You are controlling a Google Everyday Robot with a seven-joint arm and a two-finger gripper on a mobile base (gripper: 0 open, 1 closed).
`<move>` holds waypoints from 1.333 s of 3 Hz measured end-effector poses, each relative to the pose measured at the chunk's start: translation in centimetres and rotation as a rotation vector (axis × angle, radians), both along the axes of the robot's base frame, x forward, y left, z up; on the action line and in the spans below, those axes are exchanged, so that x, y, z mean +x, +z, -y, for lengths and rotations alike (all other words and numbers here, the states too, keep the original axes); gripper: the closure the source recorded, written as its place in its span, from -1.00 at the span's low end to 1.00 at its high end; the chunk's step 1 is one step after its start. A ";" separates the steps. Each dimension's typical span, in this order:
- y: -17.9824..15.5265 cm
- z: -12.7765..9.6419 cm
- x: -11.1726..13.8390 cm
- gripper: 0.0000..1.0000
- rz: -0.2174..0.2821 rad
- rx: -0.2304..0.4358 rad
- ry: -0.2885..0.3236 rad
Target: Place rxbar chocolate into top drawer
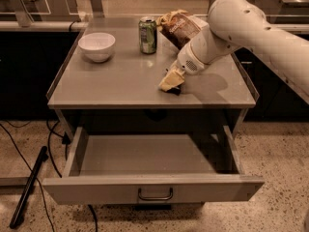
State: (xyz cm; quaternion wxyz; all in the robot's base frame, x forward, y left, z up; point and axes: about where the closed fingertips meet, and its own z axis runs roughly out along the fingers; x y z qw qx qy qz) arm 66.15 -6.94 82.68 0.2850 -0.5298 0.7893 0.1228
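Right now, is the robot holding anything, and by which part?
Cannot tell: the gripper is down on the table, over the dark rxbar chocolate, hiding any hold.

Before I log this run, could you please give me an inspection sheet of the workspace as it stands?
Surface: grey table top, with the drawer below it.
Job's things: top drawer pulled open, nothing seen inside. rxbar chocolate shows only as a dark sliver on the table under the gripper, not in the drawer.
Clutter: white bowl, upright green can and chip bag, all towards the back of the table.
Grippers: gripper is down at the table's right-centre, over the bar.
Cables: black cables on the floor left of the drawer.
Surroundings: speckled floor; black rod lying at left.
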 end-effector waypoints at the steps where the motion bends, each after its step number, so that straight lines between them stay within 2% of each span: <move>1: 1.7 -0.6 -0.9 1.00 -0.003 -0.002 0.016; 2: 1.8 -0.5 -1.1 1.00 -0.003 0.001 0.015; 3: 3.5 -0.2 -3.1 1.00 0.004 0.015 0.008; 4: 6.3 0.0 -7.7 1.00 0.027 0.047 0.023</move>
